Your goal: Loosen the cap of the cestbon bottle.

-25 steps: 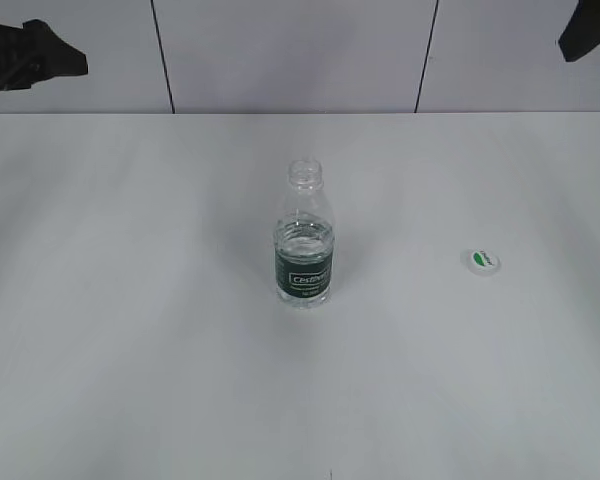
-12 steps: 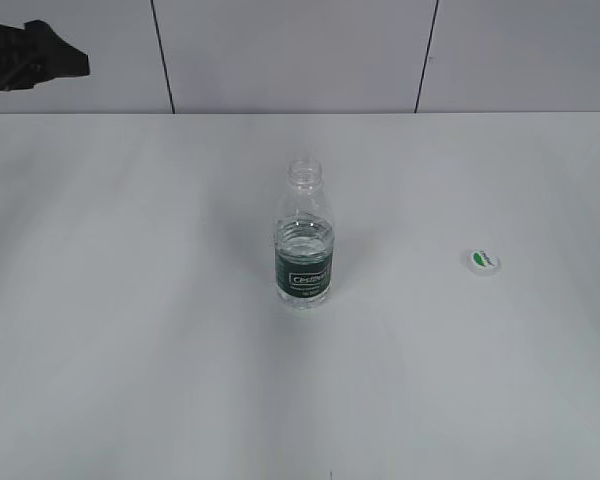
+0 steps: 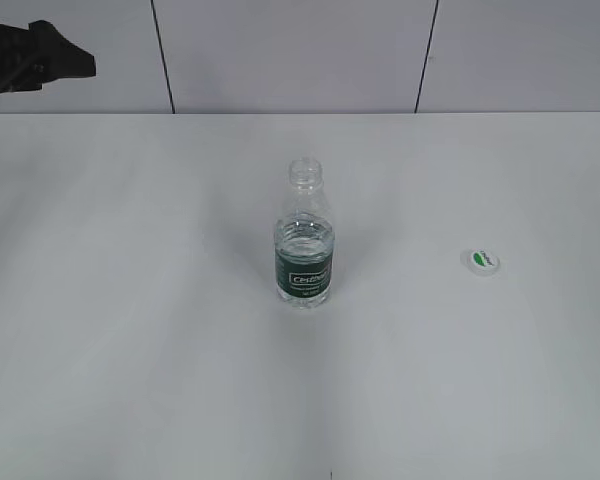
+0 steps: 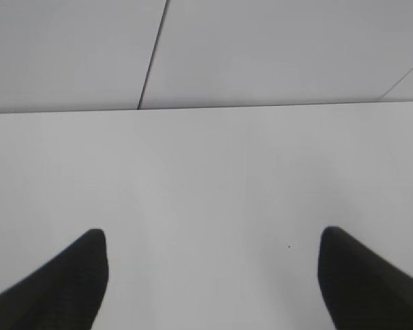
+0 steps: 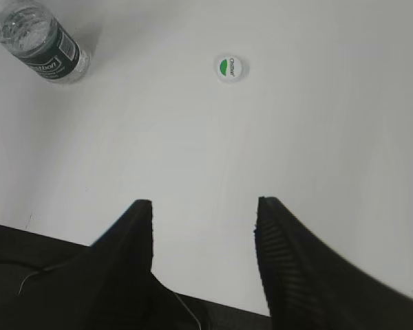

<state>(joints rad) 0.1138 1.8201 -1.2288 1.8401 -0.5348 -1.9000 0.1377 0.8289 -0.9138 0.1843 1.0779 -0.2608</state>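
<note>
While both arms are drawn back from the work area, the cestbon bottle [image 3: 304,240] stands upright near the middle of the white table [image 3: 130,330], its dark green label band facing the camera and its ridged neck open at the top. The cap [image 3: 481,261] lies flat on the table well apart from the bottle, to the right and at about the same depth, green leaf mark upward. Left gripper [image 4: 210,275]: jaws spread wide, nothing between them, held over bare table with the far wall ahead; in the exterior view only a dark part of this arm shows at the far left corner. Right gripper [image 5: 203,227]: jaws moderately open, nothing between them, raised above the near right part of the table. From the right wrist view, the cap [image 5: 228,67] lies beyond the fingertips and clear of them, and the bottle [image 5: 41,42] appears at the upper left, farther off. Neither gripper touches either object.
</note>
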